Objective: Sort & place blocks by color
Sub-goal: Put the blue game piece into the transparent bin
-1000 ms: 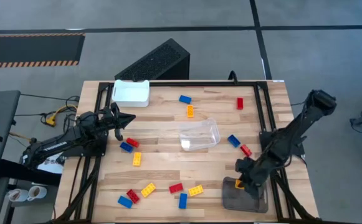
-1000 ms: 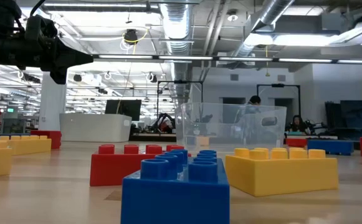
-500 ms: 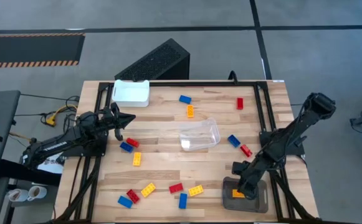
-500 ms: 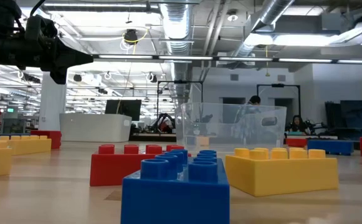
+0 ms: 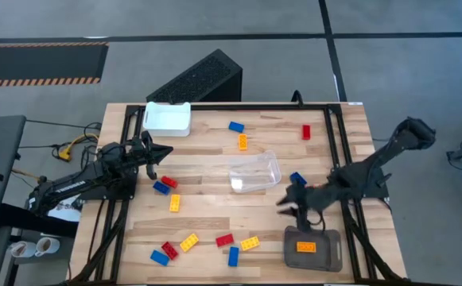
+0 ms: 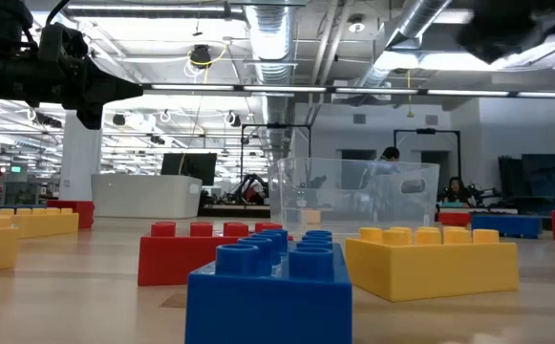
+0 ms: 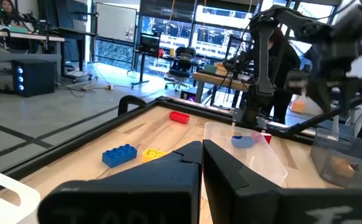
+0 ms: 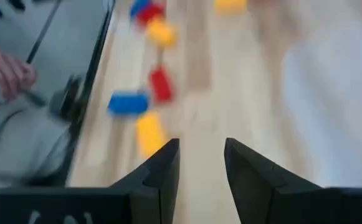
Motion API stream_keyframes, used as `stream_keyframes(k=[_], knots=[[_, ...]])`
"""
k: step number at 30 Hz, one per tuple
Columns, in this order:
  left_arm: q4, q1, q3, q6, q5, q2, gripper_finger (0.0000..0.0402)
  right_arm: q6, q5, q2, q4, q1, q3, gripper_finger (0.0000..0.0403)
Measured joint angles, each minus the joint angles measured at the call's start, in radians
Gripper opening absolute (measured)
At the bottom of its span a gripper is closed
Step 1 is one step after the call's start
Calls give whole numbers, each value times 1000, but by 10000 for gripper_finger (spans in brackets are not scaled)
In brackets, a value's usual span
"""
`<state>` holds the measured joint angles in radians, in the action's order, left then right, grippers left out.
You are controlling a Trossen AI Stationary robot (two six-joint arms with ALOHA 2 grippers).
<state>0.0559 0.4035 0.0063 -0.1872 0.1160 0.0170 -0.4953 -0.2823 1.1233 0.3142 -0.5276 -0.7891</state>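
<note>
Hovering above table beside clear tray: right pincer, fingers apart, empty; left pincer clenched.

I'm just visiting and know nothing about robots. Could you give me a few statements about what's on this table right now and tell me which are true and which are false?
1. An orange block lies in the grey tray. True.
2. The right end effector is carrying a block. False: its fingers are apart with nothing between them, as the right wrist view shows.
3. The clear container sits near the middle of the table. True.
4. The white tray is full of red blocks. False: no block shows in it.
5. The left end effector is over the grey tray. False: it is at the table's left edge, fingers closed, holding nothing.
</note>
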Motion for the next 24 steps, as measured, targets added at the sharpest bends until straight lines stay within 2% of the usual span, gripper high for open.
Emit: stream_keyframes(k=[4,10,19,24], knots=[[0,0,0,0,0,0,0,196,-15,-14,-130,114,0,149],[0,0,0,0,0,0,0,261,-12,-14,-196,232,0,145],[0,0,0,7,0,0,0,274,-12,-13,-202,219,0,132],[0,0,0,7,0,0,0,349,-11,-13,-296,222,1,132]])
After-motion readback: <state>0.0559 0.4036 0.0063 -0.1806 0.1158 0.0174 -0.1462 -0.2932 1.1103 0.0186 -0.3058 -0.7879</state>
